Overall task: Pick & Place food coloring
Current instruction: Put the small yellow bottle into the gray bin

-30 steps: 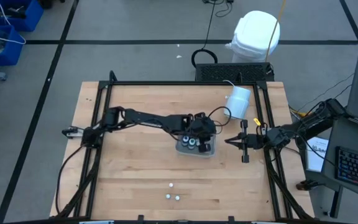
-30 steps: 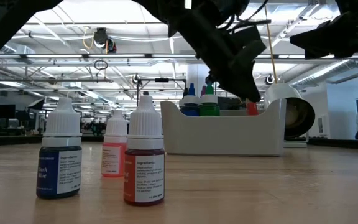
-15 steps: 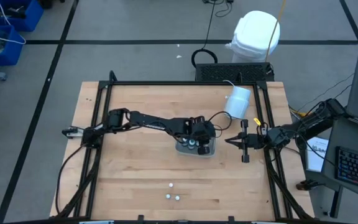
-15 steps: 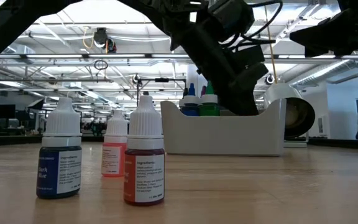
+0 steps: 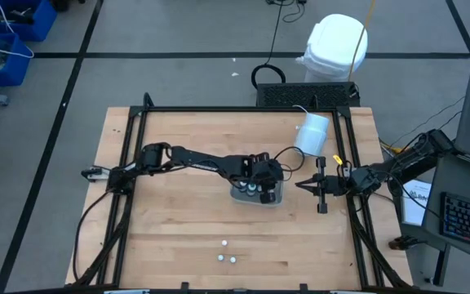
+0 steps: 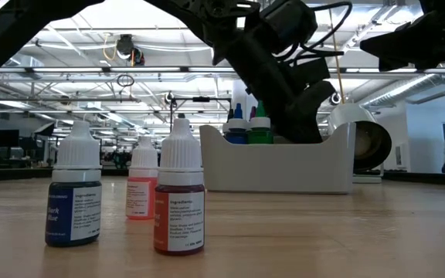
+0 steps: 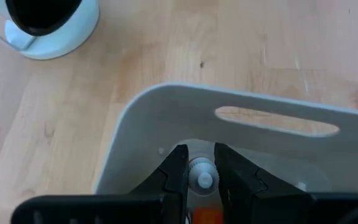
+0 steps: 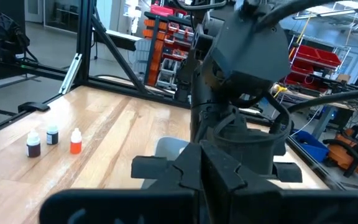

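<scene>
On the wooden bench (image 5: 178, 229), everything is placed here against the clear tray (image 5: 257, 194), which sat near the bench's middle.

Left of the tray and toward the bench's front edge, three small white-capped bottles of food coloring stood upright in a loose cluster, well apart from the tray. In the low view they were a blue bottle (image 6: 74, 194), a pale orange-pink bottle (image 6: 141, 189) behind it, and a dark red bottle (image 6: 179, 198) nearest the camera. None touched another.

The left arm reached from the bench's left side across to the tray, and the left end effector (image 5: 261, 175) hung down into it. In the left wrist view its two dark fingers (image 7: 174, 171) were closed on the white cap of an orange bottle (image 7: 202, 177) that sat inside the tray, close to the tray's curved wall. Other bottles with blue (image 6: 236, 127) and green (image 6: 259, 126) tops stood in the tray beside it.

Right of the tray and toward the back, a big white cylinder (image 5: 313, 133) lay on its side on the bench.

Farther right of the tray, the right end effector (image 5: 320, 187) waited near the bench's right edge, its fingers closed on nothing and pointed toward the tray.
</scene>
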